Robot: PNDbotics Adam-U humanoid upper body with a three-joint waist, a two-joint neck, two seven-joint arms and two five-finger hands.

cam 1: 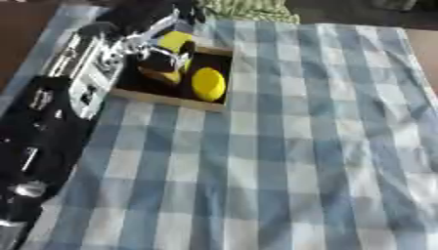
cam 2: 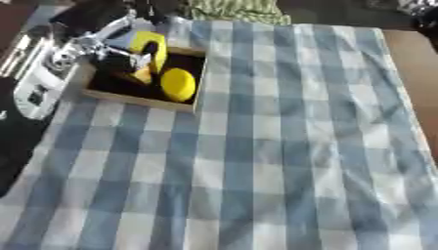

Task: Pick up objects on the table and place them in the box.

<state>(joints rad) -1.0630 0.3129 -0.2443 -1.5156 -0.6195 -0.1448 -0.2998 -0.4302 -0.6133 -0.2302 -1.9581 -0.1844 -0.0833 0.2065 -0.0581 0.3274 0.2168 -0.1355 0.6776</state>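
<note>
Now | black-and-silver left hand (cam 1: 158, 53) above shallow wooden box (cam 1: 171, 100), likely to release; fingers' curl unclear | yellow round object (cam 1: 208, 84), yellow block (cam 1: 174, 40) in box | checked cloth (cam 1: 299, 156) bare.

My left hand (cam 1: 158, 46) is black with shiny silver metal parts. The box (cam 1: 163, 97) has pale wooden walls, and the tablecloth (cam 1: 282, 146) is soft matt checked cloth. The yellow ball (cam 1: 208, 84) looks smooth.

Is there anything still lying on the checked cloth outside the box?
No: in the left eye view the checked cloth outside the box is bare, and the yellow objects sit inside it under the left hand.
</note>
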